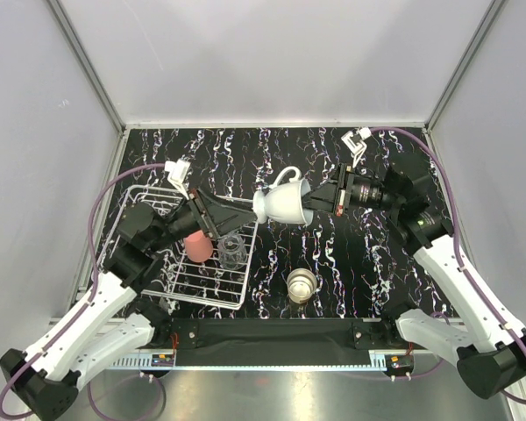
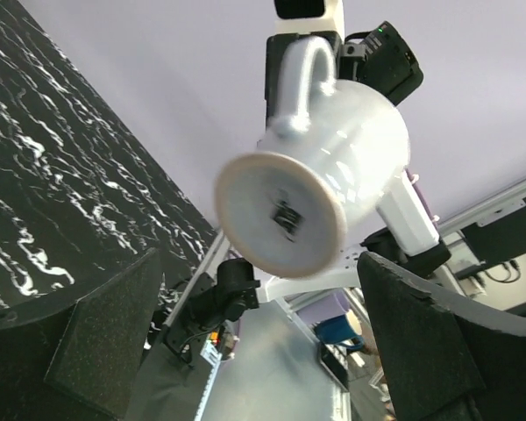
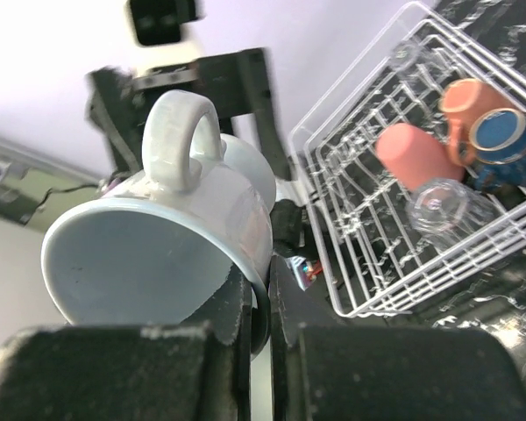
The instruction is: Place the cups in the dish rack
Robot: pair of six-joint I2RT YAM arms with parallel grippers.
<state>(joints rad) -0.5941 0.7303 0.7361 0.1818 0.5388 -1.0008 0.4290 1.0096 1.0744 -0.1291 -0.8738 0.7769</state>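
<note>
R tool (image 1: 321, 200) clamps pale mug (image 1: 280, 206) rim; L tool (image 1: 244, 213) gapes facing it, over rack (image 1: 212, 303) edge.

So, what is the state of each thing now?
white mug: airborne, on its side, rim pinched.
right claw: shut on white mug.
left claw: open, facing mug's base.
rack: partly loaded.
tumbler: in rack.
salmon mug: in rack.
blue cup: in rack.
rack glass: in rack.
loose glass: upright, outside rack.
</note>
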